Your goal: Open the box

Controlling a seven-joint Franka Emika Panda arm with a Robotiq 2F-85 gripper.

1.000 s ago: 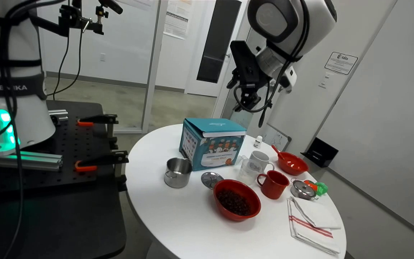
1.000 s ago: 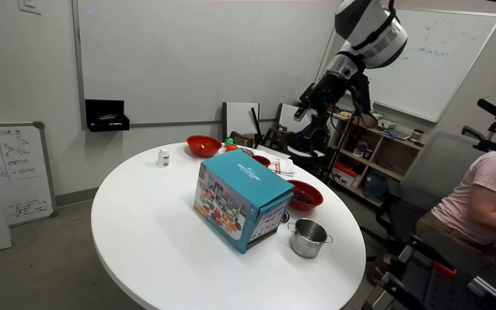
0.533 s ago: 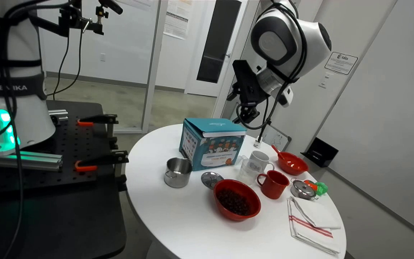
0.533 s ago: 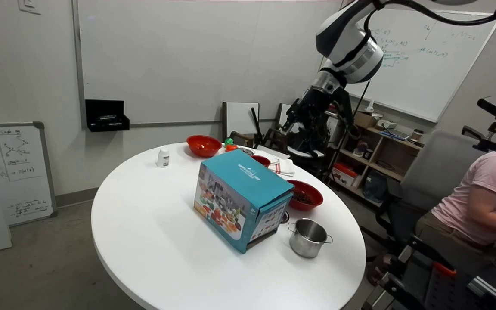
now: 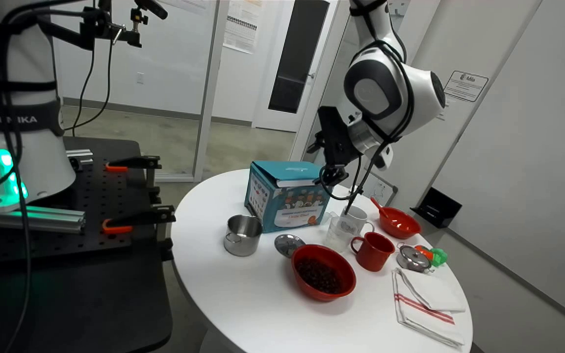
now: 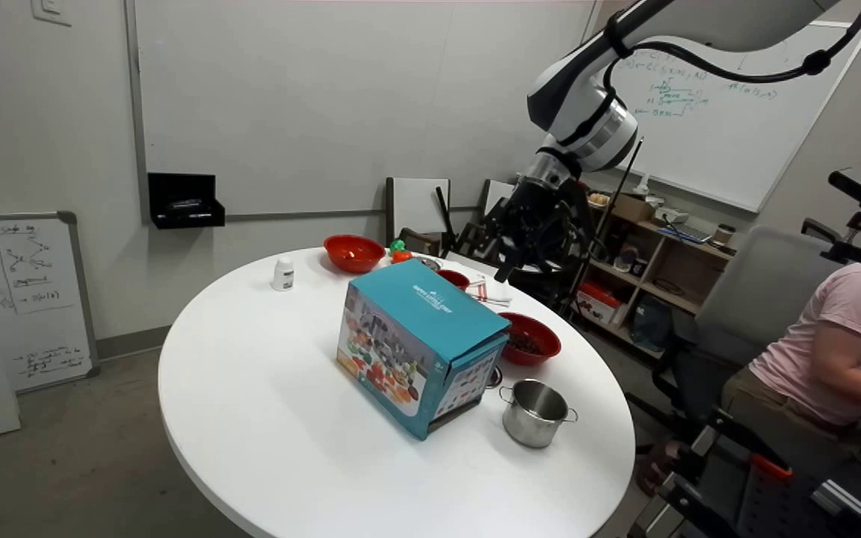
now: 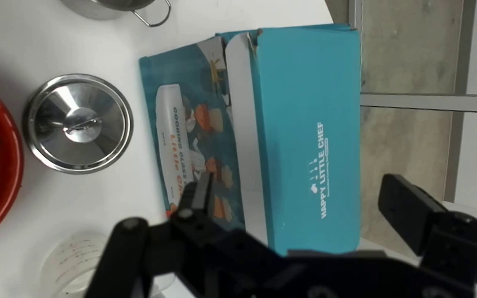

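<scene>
The teal box point(image 5: 290, 208) stands upright on the white table; it also shows in an exterior view point(image 6: 430, 306) and the wrist view point(image 7: 313, 103). Its top lid lies nearly flat, with a white front flap edge showing and a narrow gap at one corner. The brown inner flap is hidden. My gripper point(image 7: 298, 182) is open and empty, its fingers spread wider than the lid in the wrist view. In both exterior views the gripper point(image 5: 316, 164) point(image 6: 496, 250) hangs tilted near the lid's far end. It does not touch the box.
Around the box stand a steel pot point(image 5: 243, 238), a steel lid point(image 7: 79, 124), a red bowl of dark beans point(image 5: 322, 274), a clear measuring cup point(image 5: 337, 236), a white mug point(image 5: 358, 215) and a red mug point(image 5: 374, 252). A white bottle point(image 6: 283, 273) stands behind.
The arm and gripper have come down toward the box's top, shifting slightly left in an exterior view. The gripper stays open. The box and tableware have not moved.
</scene>
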